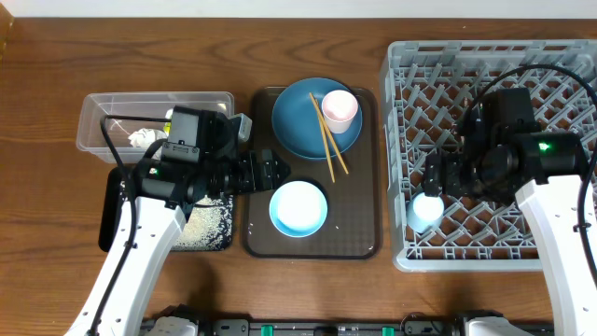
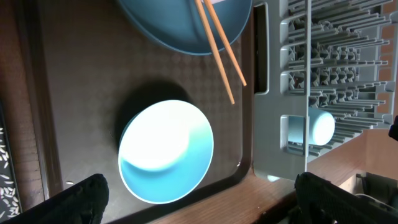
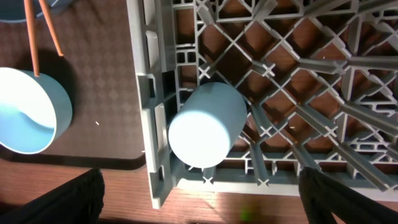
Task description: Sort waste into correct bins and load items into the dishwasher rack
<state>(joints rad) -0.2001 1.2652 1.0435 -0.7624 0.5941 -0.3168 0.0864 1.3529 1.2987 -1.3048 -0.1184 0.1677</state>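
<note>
The right hand point(image 3: 199, 190) is spread wide, its two fingers dark at the lower corners of the right wrist view and pinching nothing. The light blue cup point(image 3: 208, 124) lies between and just ahead of them, apart from both. It sits in the rack point(image 1: 560, 65), in the front corner nearest the brown tray point(image 1: 312, 245), against the rack's wall. It shows a flat round end to the wrist camera, seemingly its base, and whether it is tipped or fully upturned is hard to tell.

The left hand point(image 2: 202, 199) is spread too and holds nothing. It hangs over the brown tray, with the bowl point(image 2: 165, 152) just ahead of its fingers and not touching them. The bowl stands upright on the tray's near half. Beyond it is the blue plate point(image 1: 303, 121), with the pink cup point(image 1: 340, 109) on it and the two chopsticks point(image 1: 328, 140) slanting off its rim onto the tray.

To the left on the bench point(image 1: 47, 56), the clear tub point(image 1: 93, 121) holds crumpled paper point(image 1: 142, 138). The black tray point(image 1: 110, 219), nearer the front, carries scattered rice point(image 1: 210, 224).
</note>
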